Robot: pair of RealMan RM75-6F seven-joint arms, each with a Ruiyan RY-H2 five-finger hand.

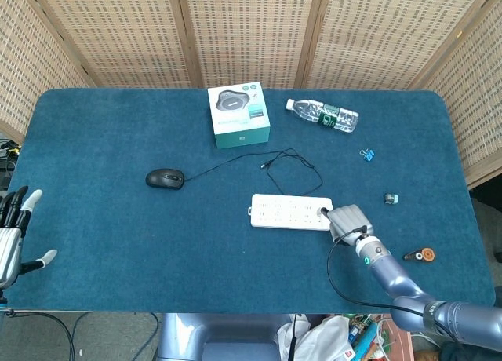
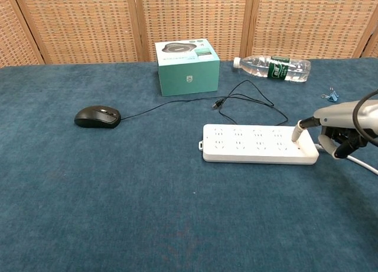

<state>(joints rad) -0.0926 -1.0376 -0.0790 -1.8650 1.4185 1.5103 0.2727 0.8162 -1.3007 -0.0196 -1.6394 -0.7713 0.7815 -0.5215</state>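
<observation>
Power strip (image 2: 258, 143) glossy white plastic; table cloth (image 1: 118, 251) matt blue felt.

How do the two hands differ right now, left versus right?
The left hand sits at the table's near left edge, off the cloth, fingers spread, touching nothing; the right hand is over the table beside the power strip. The left hand's fingers point up and apart; the right hand stretches one finger down onto the power strip's right end, its other fingers curled in. Both hands hold nothing.
</observation>
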